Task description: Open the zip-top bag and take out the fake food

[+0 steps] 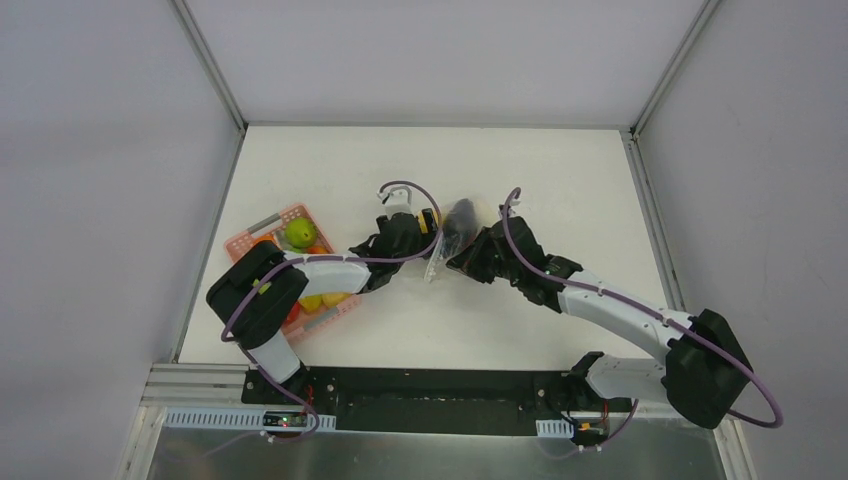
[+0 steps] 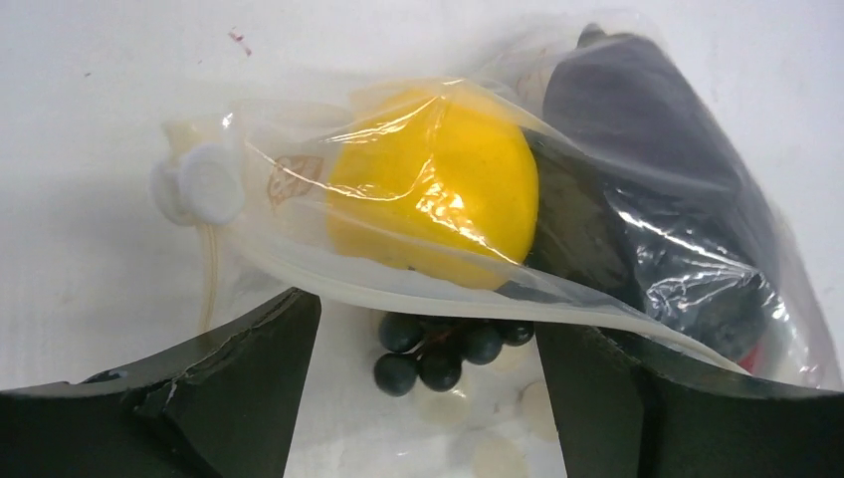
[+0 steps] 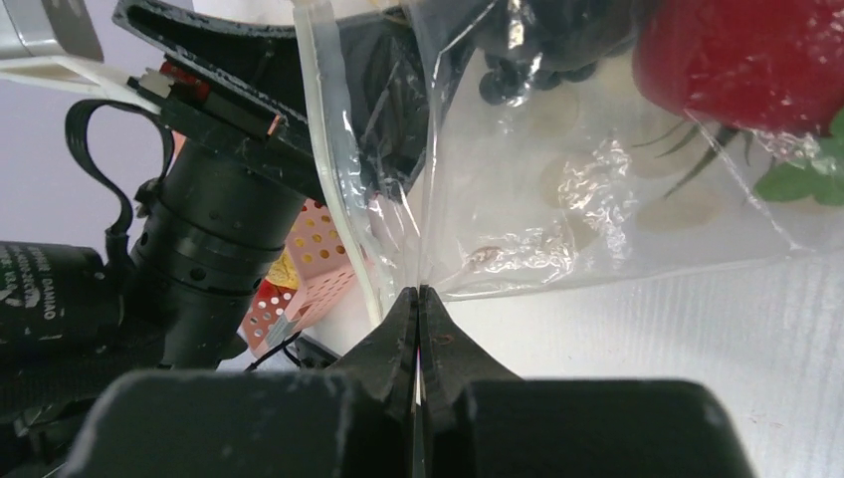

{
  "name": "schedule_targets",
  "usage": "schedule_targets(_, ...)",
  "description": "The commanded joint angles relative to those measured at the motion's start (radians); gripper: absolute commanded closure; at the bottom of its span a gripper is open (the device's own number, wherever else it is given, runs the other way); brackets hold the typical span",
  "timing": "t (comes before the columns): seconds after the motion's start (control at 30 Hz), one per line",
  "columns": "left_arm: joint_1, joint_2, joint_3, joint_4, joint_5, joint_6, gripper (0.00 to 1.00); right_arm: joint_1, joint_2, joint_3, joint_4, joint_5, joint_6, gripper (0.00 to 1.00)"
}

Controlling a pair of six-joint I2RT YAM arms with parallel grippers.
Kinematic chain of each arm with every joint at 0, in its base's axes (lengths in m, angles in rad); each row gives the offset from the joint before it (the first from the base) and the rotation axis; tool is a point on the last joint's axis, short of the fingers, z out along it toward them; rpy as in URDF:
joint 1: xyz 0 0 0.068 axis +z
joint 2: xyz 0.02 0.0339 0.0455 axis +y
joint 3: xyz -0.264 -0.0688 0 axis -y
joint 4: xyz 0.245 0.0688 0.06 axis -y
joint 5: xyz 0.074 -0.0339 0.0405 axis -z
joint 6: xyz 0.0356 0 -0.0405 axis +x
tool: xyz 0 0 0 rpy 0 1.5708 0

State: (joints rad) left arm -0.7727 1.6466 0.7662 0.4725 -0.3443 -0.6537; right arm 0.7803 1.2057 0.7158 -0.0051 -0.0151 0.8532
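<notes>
Left hand (image 1: 412, 235) and right hand (image 1: 470, 255) meet at the zip-top bag (image 1: 438, 265) in the middle of the surface (image 1: 540, 170), as the top view shows. The pink basket (image 1: 262, 232) lies apart on the left. The eggplant (image 1: 462, 215) shows dark inside the bag.

From the left wrist, I see this hand wide, with its fingers (image 2: 229, 388) on both sides of the bag's white edge and not pinching it. Inside lie the yellow fruit (image 2: 433, 189), the eggplant and the small dark bunch (image 2: 443, 349). A white slider (image 2: 199, 184) sits at one end of the edge.

From the right wrist, that hand is closed tight on a fold of the clear plastic. The tomato (image 3: 741, 60) lies in the bag beyond it.

My worry is this: the film is thin and slippery, so the fold may slide out when I pull. If the left hand closes on both layers together, the mouth would not open.
</notes>
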Motion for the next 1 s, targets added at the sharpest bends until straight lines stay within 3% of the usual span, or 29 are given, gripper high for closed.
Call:
schedule_targets(0.0,0.028,0.047,-0.023,0.233,0.067,-0.031,0.19,-0.003,0.013,0.054,0.037,-0.071,0.022,1.0)
schedule_targets(0.3,0.053,0.179,0.022,0.42,0.171,-0.025,0.14,-0.002,0.083,0.094,0.03,-0.166,0.009,1.0)
schedule_targets(0.43,0.074,0.217,0.063,0.429,0.238,-0.033,0.15,-0.003,0.101,0.134,-0.033,-0.183,-0.028,1.0)
schedule_targets(0.47,0.077,0.218,0.066,0.429,0.246,-0.034,0.15,-0.005,0.1,0.159,-0.074,-0.177,-0.052,0.98)
schedule_targets(0.57,0.085,0.206,0.049,0.428,0.253,-0.034,0.16,-0.025,0.099,0.272,-0.236,-0.147,-0.159,0.78)
schedule_targets(0.63,0.089,0.198,0.036,0.429,0.26,-0.035,0.16,-0.052,0.099,0.377,-0.346,-0.116,-0.233,0.69)
schedule_targets(0.8,0.098,0.189,0.023,0.432,0.289,-0.051,0.16,-0.204,0.125,0.537,-0.516,-0.046,-0.383,0.58)
schedule_targets(0.97,0.099,0.172,0.022,0.425,0.309,-0.047,0.15,-0.376,0.217,0.591,-0.469,-0.106,-0.456,0.53)
